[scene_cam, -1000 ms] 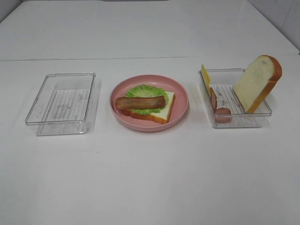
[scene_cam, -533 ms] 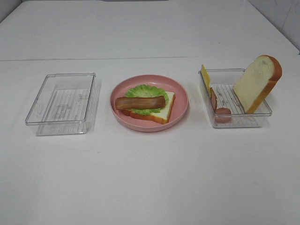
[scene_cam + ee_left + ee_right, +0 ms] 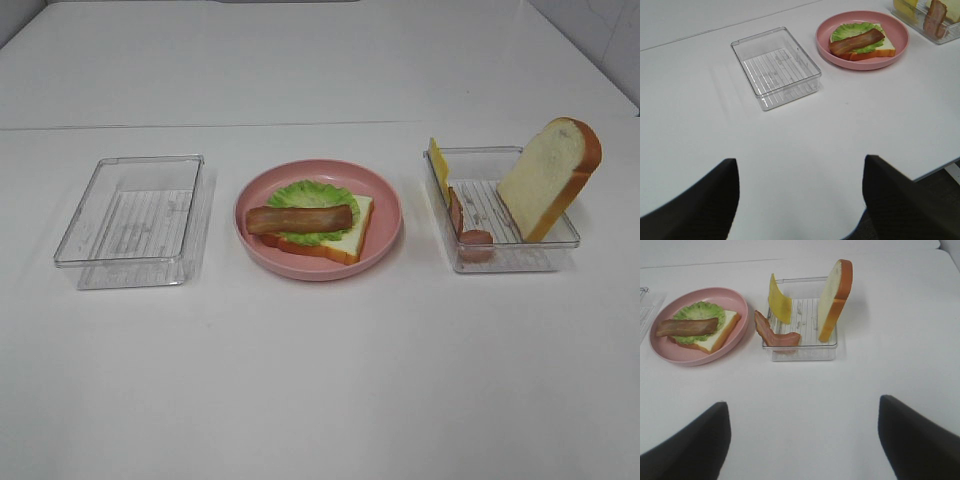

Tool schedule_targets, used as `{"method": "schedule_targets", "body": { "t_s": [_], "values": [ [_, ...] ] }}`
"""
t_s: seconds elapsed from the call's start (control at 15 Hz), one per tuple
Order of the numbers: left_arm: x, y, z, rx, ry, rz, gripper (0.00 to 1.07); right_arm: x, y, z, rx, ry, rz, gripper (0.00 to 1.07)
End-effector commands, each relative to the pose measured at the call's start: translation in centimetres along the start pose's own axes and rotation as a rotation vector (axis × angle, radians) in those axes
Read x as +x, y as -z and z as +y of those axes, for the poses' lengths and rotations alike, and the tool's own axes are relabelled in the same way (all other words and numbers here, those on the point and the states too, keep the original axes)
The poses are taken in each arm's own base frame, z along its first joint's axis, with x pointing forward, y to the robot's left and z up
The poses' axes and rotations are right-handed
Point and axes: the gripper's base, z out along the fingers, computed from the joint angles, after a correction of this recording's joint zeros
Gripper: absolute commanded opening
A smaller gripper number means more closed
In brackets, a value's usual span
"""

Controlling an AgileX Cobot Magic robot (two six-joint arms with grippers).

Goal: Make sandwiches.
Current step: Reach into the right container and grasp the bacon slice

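Note:
On the pink plate [image 3: 385, 205] lies an open sandwich [image 3: 345, 238]: a white bread slice, a green lettuce leaf [image 3: 315, 193] and a brown bacon strip [image 3: 298, 219] on top. The clear tray [image 3: 505, 262] to its right holds an upright bread slice [image 3: 548, 178], a yellow cheese slice [image 3: 438, 163] and another bacon strip [image 3: 470, 240]. Neither gripper shows in the exterior high view. My left gripper [image 3: 800, 205] hangs open over bare table, well short of the plate [image 3: 865, 65]. My right gripper [image 3: 802, 445] is open too, some way from the tray [image 3: 800, 354] with nothing between its fingers.
A second clear tray [image 3: 125, 262] stands left of the plate with nothing in it; the left wrist view shows it [image 3: 790, 95] too. The white table's edge passes near the left gripper's finger [image 3: 900, 200]. A seam crosses the table behind the trays.

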Motion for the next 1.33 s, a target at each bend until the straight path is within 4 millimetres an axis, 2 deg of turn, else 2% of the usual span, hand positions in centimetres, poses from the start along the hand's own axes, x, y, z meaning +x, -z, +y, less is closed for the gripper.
{"method": "schedule_targets", "body": {
  "t_s": [0.07,0.13,0.2,0.27,0.6,0.87,0.93,1.0,1.33],
  "values": [
    [0.1,0.3,0.0,0.001,0.001,-0.030,0.68,-2.7,-1.6,0.2,-0.044,-0.001,0.033,0.76],
    [0.1,0.3,0.0,0.001,0.001,-0.030,0.68,-4.2,-2.7,0.4,-0.079,0.011,0.074,0.76],
    [0.1,0.3,0.0,0.001,0.001,-0.030,0.68,-7.3,-5.5,0.7,-0.149,-0.013,0.152,0.76],
    [0.1,0.3,0.0,0.001,0.001,-0.030,0.68,-8.9,-6.9,0.7,-0.168,-0.039,0.187,0.76],
    [0.1,0.3,0.0,0.001,0.001,-0.030,0.68,-14.4,-15.9,-0.1,-0.223,-0.096,0.428,0.73],
    [0.1,0.3,0.0,0.001,0.001,-0.030,0.68,-16.0,-20.9,-0.6,-0.250,-0.104,0.557,0.67],
    [0.1,0.3,0.0,0.001,0.001,-0.030,0.68,-16.2,-22.0,-0.4,-0.254,-0.088,0.586,0.62],
    [0.1,0.3,0.0,0.001,0.001,-0.030,0.68,-16.1,-23.8,0.4,-0.241,-0.038,0.633,0.59],
    [0.1,0.3,0.0,0.001,0.001,-0.030,0.68,-14.9,-29.3,4.1,-0.193,0.054,0.775,0.59]
  ]
}}
